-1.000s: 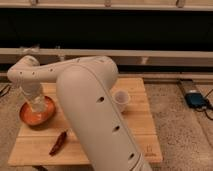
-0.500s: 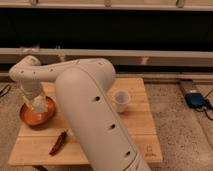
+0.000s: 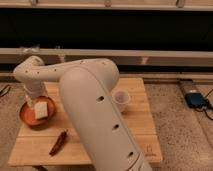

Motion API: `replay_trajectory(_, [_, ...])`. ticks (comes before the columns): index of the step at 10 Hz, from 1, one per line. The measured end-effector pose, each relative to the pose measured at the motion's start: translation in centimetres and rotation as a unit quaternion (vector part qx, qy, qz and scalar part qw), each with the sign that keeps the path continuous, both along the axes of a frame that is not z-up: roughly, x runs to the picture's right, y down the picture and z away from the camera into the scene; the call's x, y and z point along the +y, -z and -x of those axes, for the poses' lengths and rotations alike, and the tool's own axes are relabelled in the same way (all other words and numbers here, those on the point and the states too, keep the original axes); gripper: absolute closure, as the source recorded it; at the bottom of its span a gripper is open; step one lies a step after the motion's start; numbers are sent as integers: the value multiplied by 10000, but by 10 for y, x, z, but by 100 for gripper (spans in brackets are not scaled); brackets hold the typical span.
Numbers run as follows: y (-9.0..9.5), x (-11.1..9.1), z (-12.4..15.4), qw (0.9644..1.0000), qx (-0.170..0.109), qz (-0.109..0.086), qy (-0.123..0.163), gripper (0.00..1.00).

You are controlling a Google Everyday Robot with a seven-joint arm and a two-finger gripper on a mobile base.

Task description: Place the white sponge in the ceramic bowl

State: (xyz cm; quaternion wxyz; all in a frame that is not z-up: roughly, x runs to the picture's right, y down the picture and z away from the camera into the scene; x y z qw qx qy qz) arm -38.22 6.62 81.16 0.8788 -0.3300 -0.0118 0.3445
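The ceramic bowl [image 3: 26,116], orange-red inside with a darker rim, sits at the left edge of the wooden table [image 3: 135,135]. The white sponge [image 3: 41,110], a small off-white block, is inside the bowl's outline on its right side. My gripper [image 3: 34,101] hangs from the white arm directly over the bowl, just up and left of the sponge and very close to it. Whether it still touches the sponge does not show. My large white arm covers the middle of the table.
A clear plastic cup [image 3: 120,100] stands right of the arm near the table's middle. A dark red elongated object [image 3: 58,142] lies on the front left of the table. A blue device [image 3: 196,99] lies on the floor at the right. A dark wall with rails runs behind.
The gripper stays over the bowl and has shifted only slightly. The sponge now shows more plainly as a pale block on the bowl's right side.
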Motion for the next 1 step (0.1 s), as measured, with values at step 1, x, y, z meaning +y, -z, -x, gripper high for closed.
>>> replay_trajectory(1, [2,1,3,10000,-18,-2,9,36])
